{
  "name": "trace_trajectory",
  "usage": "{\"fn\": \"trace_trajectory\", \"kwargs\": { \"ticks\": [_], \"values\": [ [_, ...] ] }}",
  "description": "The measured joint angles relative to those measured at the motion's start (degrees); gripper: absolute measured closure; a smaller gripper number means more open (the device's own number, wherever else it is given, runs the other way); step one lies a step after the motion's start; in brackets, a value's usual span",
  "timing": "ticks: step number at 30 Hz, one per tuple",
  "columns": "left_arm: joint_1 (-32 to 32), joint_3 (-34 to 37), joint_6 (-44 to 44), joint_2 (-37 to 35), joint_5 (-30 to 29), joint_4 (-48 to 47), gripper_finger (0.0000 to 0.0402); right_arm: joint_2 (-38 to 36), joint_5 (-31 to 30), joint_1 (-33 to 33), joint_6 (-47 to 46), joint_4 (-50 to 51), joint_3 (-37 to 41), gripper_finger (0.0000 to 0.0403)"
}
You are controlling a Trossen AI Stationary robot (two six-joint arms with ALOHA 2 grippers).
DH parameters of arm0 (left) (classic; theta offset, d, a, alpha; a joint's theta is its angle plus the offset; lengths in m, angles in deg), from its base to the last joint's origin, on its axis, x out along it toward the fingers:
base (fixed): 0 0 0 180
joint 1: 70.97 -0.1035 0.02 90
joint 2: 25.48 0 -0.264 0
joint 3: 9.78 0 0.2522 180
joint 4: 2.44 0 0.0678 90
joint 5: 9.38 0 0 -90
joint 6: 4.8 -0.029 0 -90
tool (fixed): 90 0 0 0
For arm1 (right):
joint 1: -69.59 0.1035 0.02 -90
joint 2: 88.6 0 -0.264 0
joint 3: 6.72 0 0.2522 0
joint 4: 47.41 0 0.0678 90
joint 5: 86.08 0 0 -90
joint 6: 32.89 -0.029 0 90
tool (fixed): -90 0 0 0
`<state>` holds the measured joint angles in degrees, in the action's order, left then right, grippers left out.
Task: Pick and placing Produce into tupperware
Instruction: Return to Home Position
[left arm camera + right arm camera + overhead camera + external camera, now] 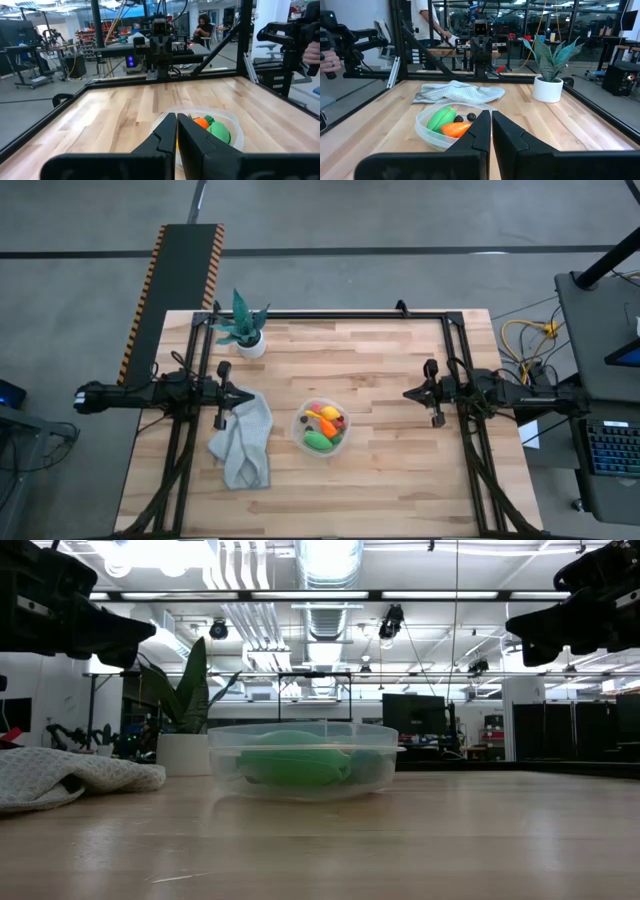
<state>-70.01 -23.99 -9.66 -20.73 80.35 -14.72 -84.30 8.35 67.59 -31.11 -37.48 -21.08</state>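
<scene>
Left claw (pixel 176 118) nearest the lens: pressed narrow, nothing held. Right claw (pixel 490 114) the same, narrowed to a slit and empty. From above, each sits at its own side of the surface (pixel 380 480), tips facing one another and well apart, with the tupperware (pixel 293 428) roughly between them. Low view has both hanging high, clear of the wood.

Tupperware holds all the produce that can be made out: green oval (pixel 439 119), carrot (pixel 455 129), lemon (pixel 330 413), two dark pieces (pixel 471 116), some pink and red ones. None seen loose on the planks. Judgement: sorting done, only the return to rest is left.

To do that well:
- Leave the claws closed and hold height.
- Fold each arm back along its own side, with no sweep across the middle.
- Left tip sits near a corner of the cloth (pixel 245 445) in the overhead view. Staying high should avoid a snag.
- Finish slowly, so the light tub gets no jolt.

Surface: pale wood planks with a black frame (pixel 330 314) round it. Potted plant (pixel 243 330) stands at a corner on the left arm's side. Cloth lies just beside the tupperware.

Room: open workshop with ducts and strip lights overhead, benches and monitors. A seated person (pixel 202 25) far off, a standing person (pixel 427 20) beyond the frame.
</scene>
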Motion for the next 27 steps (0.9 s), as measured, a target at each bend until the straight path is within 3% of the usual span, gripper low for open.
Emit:
{"fn": "trace_trajectory", "kwargs": {
  "ticks": [27],
  "values": [
    [0.00, -0.02, -0.02, 0.09, 0.09, 1.01, 0.0402, 0.02, 0.00, 0.00, -3.26, 0.37, 0.00, 0.0394]
  ]
}}
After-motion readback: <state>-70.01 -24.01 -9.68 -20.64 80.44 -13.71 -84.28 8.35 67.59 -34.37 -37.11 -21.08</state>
